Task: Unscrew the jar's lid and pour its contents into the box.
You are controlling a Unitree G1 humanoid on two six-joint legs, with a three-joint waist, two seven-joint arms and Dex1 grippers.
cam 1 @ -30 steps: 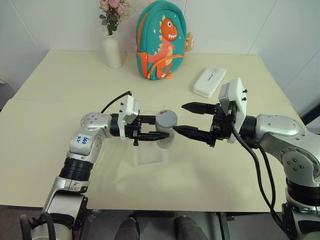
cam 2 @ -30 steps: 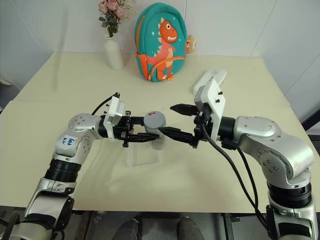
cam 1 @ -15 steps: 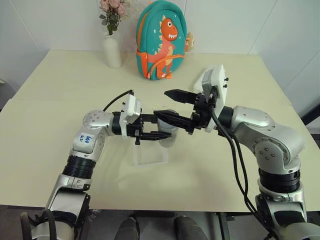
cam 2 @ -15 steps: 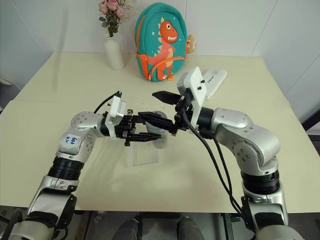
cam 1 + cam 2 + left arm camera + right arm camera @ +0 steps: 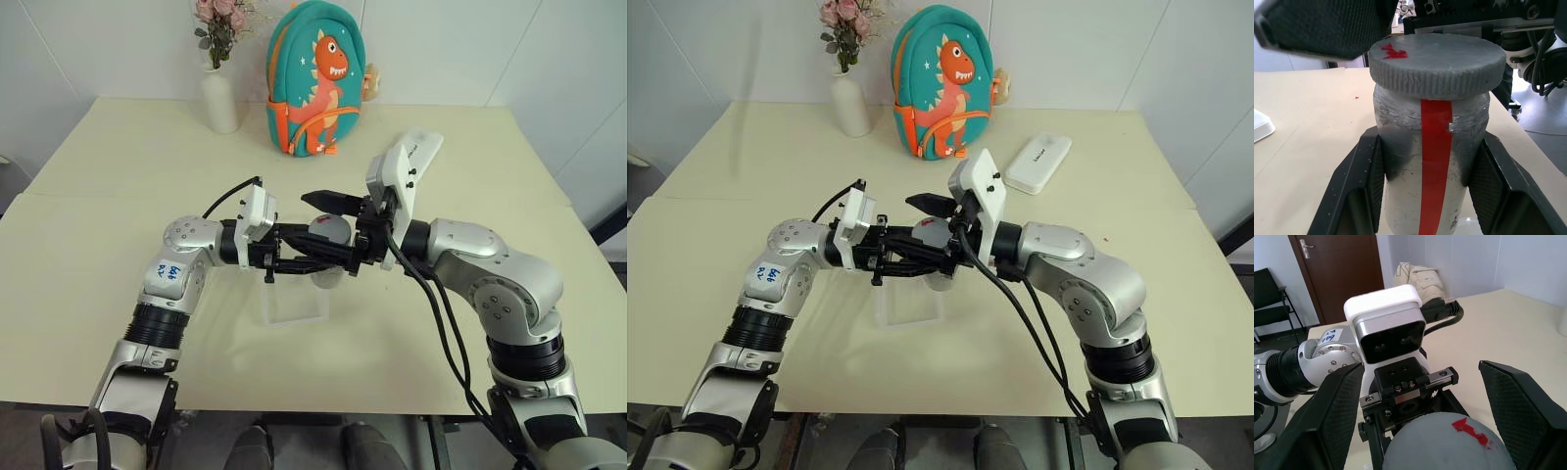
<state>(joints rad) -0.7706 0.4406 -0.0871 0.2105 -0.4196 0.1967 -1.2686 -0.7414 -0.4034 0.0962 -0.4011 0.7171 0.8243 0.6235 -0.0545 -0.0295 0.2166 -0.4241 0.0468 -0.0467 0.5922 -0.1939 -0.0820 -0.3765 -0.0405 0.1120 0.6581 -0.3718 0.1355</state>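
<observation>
The left claw (image 5: 1425,196) is clamped on the jar (image 5: 1431,161), steadying it above the box (image 5: 292,305) on the surface (image 5: 118,196) so the right claw (image 5: 328,230), fingers apart, now straddles the lid (image 5: 1437,66) it was beside a second ago.

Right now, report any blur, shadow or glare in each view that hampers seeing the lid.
Left wrist view: lid sharp, its red mark clear; a dark blurred finger crosses the top corner. Right wrist view: the near fingers soft. Eye views: even light, no glare; the right gripper partly covers the lid.
</observation>
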